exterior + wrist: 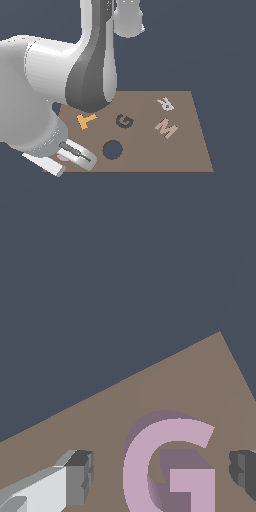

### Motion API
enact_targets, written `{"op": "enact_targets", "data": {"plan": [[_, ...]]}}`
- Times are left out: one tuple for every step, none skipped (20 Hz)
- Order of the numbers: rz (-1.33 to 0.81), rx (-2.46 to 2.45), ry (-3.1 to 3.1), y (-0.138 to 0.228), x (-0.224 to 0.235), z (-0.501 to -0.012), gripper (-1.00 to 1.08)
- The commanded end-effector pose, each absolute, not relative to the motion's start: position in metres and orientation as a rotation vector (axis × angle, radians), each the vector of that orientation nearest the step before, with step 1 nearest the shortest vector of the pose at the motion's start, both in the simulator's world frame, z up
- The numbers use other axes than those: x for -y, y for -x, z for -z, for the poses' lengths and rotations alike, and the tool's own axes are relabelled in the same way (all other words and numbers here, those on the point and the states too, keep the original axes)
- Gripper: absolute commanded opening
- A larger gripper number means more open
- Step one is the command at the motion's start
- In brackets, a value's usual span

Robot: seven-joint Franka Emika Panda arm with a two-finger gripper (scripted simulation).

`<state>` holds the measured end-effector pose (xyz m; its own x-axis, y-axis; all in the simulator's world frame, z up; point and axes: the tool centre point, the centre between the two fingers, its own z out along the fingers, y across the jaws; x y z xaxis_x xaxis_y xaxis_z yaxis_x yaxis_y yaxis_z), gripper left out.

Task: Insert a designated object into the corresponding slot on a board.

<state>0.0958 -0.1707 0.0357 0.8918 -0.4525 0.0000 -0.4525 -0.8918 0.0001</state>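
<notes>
Pale pink-lilac, the letter G piece (170,466) lies flat on the brown board (150,396) near one corner, directly between the two fingers (80,476), which stand spread wide on either side without touching it. The dark G-shaped slot (124,121) sits well apart, mid-board.

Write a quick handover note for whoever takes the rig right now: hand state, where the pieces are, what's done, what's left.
Hand: open, fingers on either side of the pink G, not closed on it yet.
Pink G: lying flat on the board, near the corner at the exterior view's lower left, mostly hidden by the hand there.
G slot: empty, mid-board, between the orange T and the beige M, above the round hole.
Done: hand positioned around the G.
Left: close, lift, carry to the slot, align, insert.
</notes>
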Motion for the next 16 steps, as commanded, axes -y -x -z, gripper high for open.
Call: {"op": "enact_targets", "data": {"plan": [[0.0, 0.732, -3.055, -0.0959, 0.1708, -0.0303, 1.0], [0.0, 0.732, -3.055, -0.0959, 0.1707, -0.0299, 1.0], [0.0, 0.732, -3.055, -0.0959, 0.1707, -0.0299, -1.0], [0.0, 0.732, -3.055, -0.0959, 0.1707, -0.0299, -1.0], [0.0, 0.732, -3.055, -0.0959, 0.1707, -0.0299, -1.0], [0.0, 0.732, -3.055, -0.0959, 0.1707, -0.0299, -1.0], [0.0, 0.732, -3.055, -0.0959, 0.1707, -0.0299, -1.0], [0.0, 0.732, -3.055, -0.0959, 0.1707, -0.0299, -1.0], [0.0, 0.732, -3.055, -0.0959, 0.1707, -0.0299, -1.0], [0.0, 0.732, -3.055, -0.0959, 0.1707, -0.0299, -1.0], [0.0, 0.732, -3.055, -0.0959, 0.1707, -0.0299, -1.0], [0.0, 0.732, -3.055, -0.0959, 0.1707, -0.0299, -1.0], [0.0, 0.732, -3.055, -0.0959, 0.1706, -0.0302, -1.0], [0.0, 0.732, -3.055, -0.0959, 0.1706, -0.0303, -1.0], [0.0, 0.733, -3.055, -0.0958, 0.1705, -0.0303, -1.0], [0.0, 0.736, -3.054, -0.0955, 0.1706, -0.0303, -1.0]]}}
